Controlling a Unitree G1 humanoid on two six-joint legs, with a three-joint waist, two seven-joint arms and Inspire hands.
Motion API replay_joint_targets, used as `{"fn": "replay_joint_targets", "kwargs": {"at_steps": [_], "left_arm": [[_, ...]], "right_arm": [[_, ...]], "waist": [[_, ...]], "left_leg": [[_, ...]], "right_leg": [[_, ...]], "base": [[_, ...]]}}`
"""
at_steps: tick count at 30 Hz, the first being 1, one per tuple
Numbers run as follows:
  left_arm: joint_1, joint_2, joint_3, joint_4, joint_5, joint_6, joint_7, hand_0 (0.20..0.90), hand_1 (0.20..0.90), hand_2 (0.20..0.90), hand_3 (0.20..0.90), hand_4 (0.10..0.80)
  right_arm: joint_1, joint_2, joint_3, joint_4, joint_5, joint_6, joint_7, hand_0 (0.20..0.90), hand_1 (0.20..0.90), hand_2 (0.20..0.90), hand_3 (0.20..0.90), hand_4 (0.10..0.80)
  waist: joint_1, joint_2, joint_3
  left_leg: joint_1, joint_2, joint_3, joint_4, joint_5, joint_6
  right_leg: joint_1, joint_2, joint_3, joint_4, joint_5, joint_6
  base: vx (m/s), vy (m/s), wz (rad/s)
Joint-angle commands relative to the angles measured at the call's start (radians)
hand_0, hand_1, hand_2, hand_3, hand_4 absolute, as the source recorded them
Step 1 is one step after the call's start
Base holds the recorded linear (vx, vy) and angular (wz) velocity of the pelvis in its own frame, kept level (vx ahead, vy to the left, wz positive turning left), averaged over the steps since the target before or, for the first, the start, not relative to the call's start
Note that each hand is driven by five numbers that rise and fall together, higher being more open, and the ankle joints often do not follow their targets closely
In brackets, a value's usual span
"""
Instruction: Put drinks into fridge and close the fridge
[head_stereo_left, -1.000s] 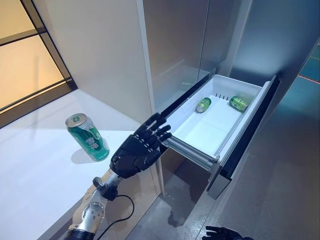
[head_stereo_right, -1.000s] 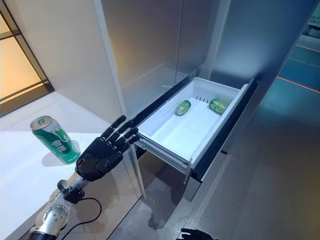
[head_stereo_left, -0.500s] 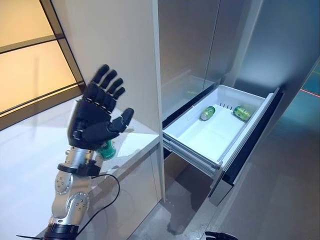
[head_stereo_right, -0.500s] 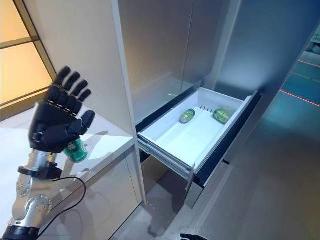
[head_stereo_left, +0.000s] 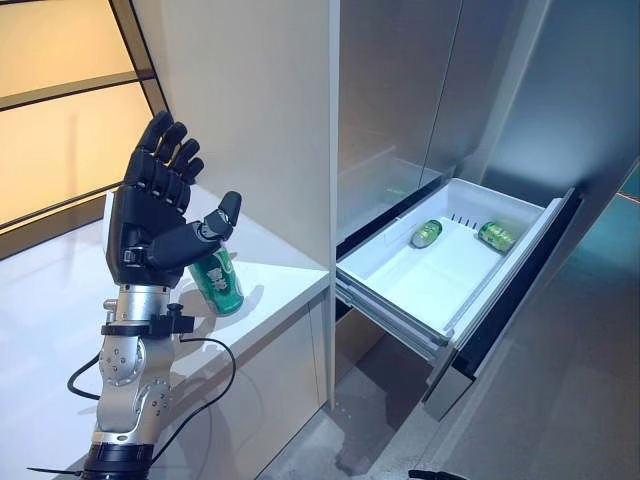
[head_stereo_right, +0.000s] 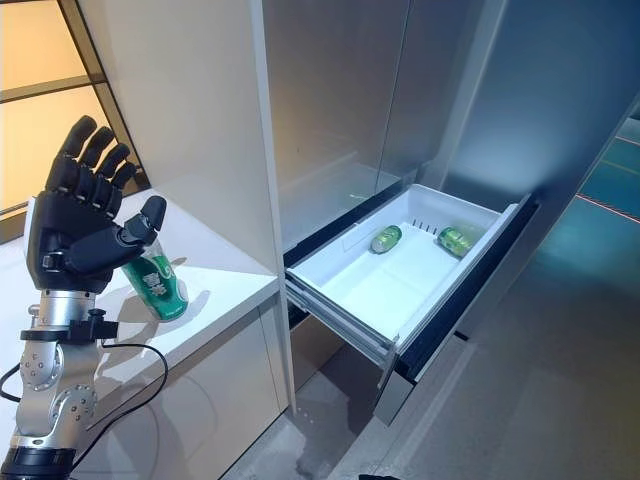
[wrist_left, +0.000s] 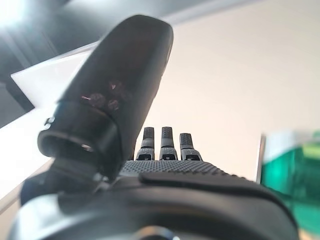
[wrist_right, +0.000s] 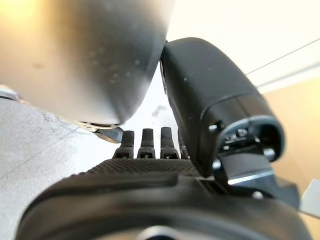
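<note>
A green can (head_stereo_left: 219, 283) stands upright on the white counter (head_stereo_left: 280, 275), near its right edge. My left hand (head_stereo_left: 152, 225) is raised upright just left of the can, fingers straight and spread, thumb out over the can's top; it holds nothing. The can also shows green past the hand in the left wrist view (wrist_left: 287, 175). The fridge's white drawer (head_stereo_left: 420, 290) is pulled out low on the right, with two green cans (head_stereo_left: 426, 233) (head_stereo_left: 497, 236) lying at its back. My right hand (wrist_right: 150, 165) hangs low over the grey floor with fingers straight.
A tall pale cabinet wall (head_stereo_left: 250, 120) rises behind the counter. The steel fridge front (head_stereo_left: 400, 90) stands above the drawer. The drawer's dark front panel (head_stereo_left: 510, 300) juts into the grey floor space on the right.
The camera has shifted. My left hand has risen from low by the drawer's corner to upright beside the can, fingers spread. The cans in the drawer have not moved.
</note>
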Motion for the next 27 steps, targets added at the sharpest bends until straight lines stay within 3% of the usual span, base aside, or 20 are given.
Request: {"fn": "replay_joint_targets", "kwargs": {"at_steps": [1,8,16,20,27], "left_arm": [[-0.099,0.067,0.101,-0.017,0.047,-0.098,0.050,0.900,0.900,0.900,0.900,0.800],[-0.074,0.068,0.121,0.025,0.045,-0.091,0.066,0.900,0.900,0.900,0.900,0.800],[-0.013,0.108,0.164,0.118,0.142,-0.205,0.158,0.900,0.900,0.900,0.900,0.800],[-0.032,0.125,0.166,0.117,0.165,-0.182,0.219,0.900,0.900,0.900,0.900,0.800],[-0.040,0.124,0.165,0.128,0.133,-0.165,0.214,0.900,0.900,0.900,0.900,0.800]], "right_arm": [[-0.016,0.023,0.067,0.045,-0.005,0.017,0.007,0.900,0.900,0.900,0.900,0.800],[-0.030,0.020,0.069,0.025,0.003,0.038,0.011,0.900,0.900,0.900,0.900,0.800],[-0.037,0.011,0.050,0.003,-0.061,0.055,0.034,0.900,0.900,0.900,0.900,0.800],[-0.018,0.004,0.033,0.029,-0.067,0.028,0.027,0.900,0.900,0.900,0.900,0.800],[-0.008,0.012,0.020,0.043,-0.052,0.031,0.017,0.900,0.900,0.900,0.900,0.800]], "waist": [[0.005,0.003,0.009],[0.004,-0.004,0.015],[-0.048,-0.010,0.008],[-0.057,-0.017,0.015],[-0.059,-0.021,0.016]], "left_leg": [[0.017,-0.030,-0.025,0.005,-0.074,0.010],[0.020,-0.026,-0.014,0.007,-0.076,0.013],[0.031,-0.008,0.058,0.004,-0.077,0.010],[0.025,-0.005,0.076,0.005,-0.072,0.008],[0.029,-0.009,0.067,0.004,-0.077,0.010]], "right_leg": [[-0.004,0.039,0.027,0.058,-0.077,0.003],[-0.007,0.042,0.040,0.066,-0.079,0.002],[-0.015,0.059,0.114,0.055,-0.066,0.001],[-0.028,0.058,0.128,0.054,-0.052,0.007],[-0.021,0.059,0.136,0.040,-0.041,0.008]], "base": [[0.008,0.011,0.15],[-0.002,0.002,0.05],[0.028,0.014,-0.12],[0.011,-0.008,-0.24],[-0.006,0.000,-0.03]]}}
